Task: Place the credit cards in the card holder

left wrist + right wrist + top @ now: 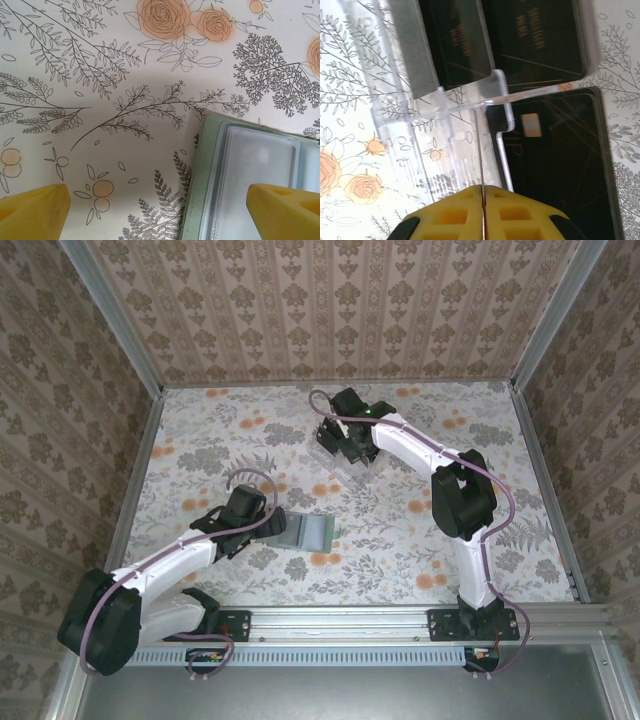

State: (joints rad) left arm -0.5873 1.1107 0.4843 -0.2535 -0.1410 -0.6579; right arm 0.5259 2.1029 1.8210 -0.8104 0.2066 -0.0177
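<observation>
The right tool [483,212] is pressed together on 1 credit card [479,150], held edge-on at the clear rack [435,125] on the far side of the worktop [200,440]. The card holder [312,533] lies flat, well apart from it, nearer the bases and leftward. The left tool [159,202], spread wide, hovers over the holder's edge and is much the nearer arm.

I see a floral tablecloth [250,430], orange roses and grey ferns on white, covering the whole table. A clear plastic slotted rack [347,465] sits toward the far middle. 3 walls [330,310] in beige damask wallpaper close it in. Aluminium posts [540,315] stand at the far corners, and an aluminium rail [350,620] runs along the near edge.
</observation>
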